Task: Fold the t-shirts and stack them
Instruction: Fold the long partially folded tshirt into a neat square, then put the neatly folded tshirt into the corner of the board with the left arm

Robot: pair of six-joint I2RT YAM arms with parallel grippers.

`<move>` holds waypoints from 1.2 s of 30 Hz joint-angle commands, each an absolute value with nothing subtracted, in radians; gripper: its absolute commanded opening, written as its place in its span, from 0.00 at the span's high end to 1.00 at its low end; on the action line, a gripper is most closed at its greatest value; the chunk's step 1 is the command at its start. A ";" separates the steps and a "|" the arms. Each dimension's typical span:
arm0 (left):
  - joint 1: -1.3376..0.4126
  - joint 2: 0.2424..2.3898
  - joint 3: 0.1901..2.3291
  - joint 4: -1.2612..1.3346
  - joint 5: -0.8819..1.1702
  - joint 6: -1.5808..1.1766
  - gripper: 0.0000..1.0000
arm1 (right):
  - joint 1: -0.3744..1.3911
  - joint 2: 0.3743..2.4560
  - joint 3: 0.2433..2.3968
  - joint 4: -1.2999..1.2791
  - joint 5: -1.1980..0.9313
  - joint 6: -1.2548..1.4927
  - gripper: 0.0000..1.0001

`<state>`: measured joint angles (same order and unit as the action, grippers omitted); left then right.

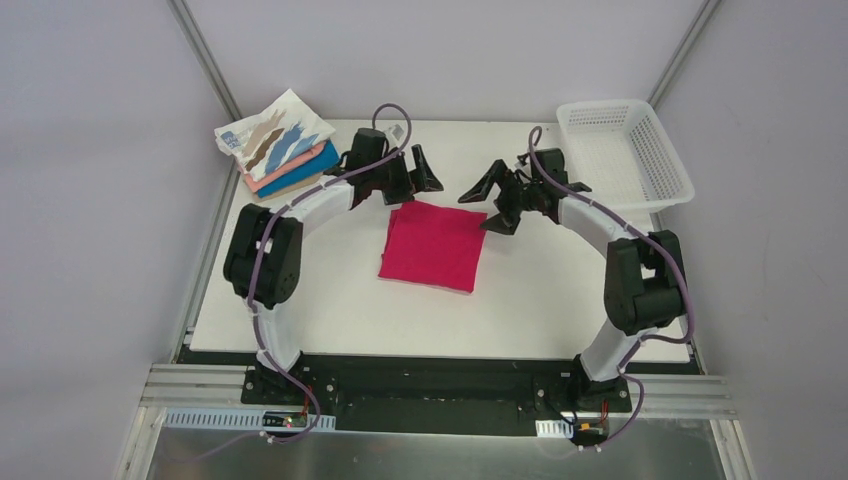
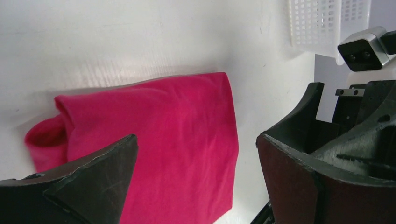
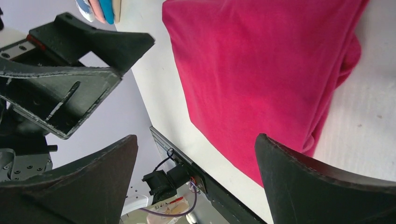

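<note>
The left gripper [image 1: 424, 172] has its jaws spread wide and holds nothing. It hangs just above the far left corner of the crimson-pink t-shirt [image 1: 433, 245]. The right gripper [image 1: 488, 203] is equally wide apart and empty, just above the far right corner.

The crimson-pink t-shirt lies folded into a rough rectangle at the middle of the counter [image 1: 540, 300], between the 2 arms. The stack of 4 folded t-shirts [image 1: 290, 165] sits at the far left corner, with the white streaked one [image 1: 272, 135] on top. The mesh basket [image 1: 640, 180] stands at the far right.

Handling, as judged:
- The cloth is light, soft and limp. It carries no shape of its own.
- The folded layers can slide apart or sag open if only the top layer is pinched.
- One edge bulges where a sleeve is tucked in, as both wrist views show.

Recommended hold: pinch all layers at the 2 far corners, 1 gripper per corner, and lift the packet evenly toward the stack.
</note>
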<state>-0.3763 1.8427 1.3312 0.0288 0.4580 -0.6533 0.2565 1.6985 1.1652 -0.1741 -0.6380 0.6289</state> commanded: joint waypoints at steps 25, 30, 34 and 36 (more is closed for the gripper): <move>-0.365 1.791 1.301 0.008 0.418 -0.589 0.01 | 0.280 1.706 1.260 -0.290 -0.333 0.466 0.00; -0.364 1.642 1.133 0.005 0.304 -0.541 0.01 | 0.227 1.437 1.027 -0.295 -0.072 0.491 0.00; -0.364 1.648 1.115 -0.131 0.189 -0.486 0.01 | 0.136 1.265 0.899 -0.338 -0.008 0.510 0.00; -0.364 1.680 1.117 -0.143 0.173 -0.469 0.01 | 0.103 1.206 0.852 -0.353 0.038 0.520 0.00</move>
<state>-0.3714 1.6295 1.1439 -0.0505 0.2794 -0.5449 0.1612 1.2850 0.9401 -0.2874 -0.1116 0.5056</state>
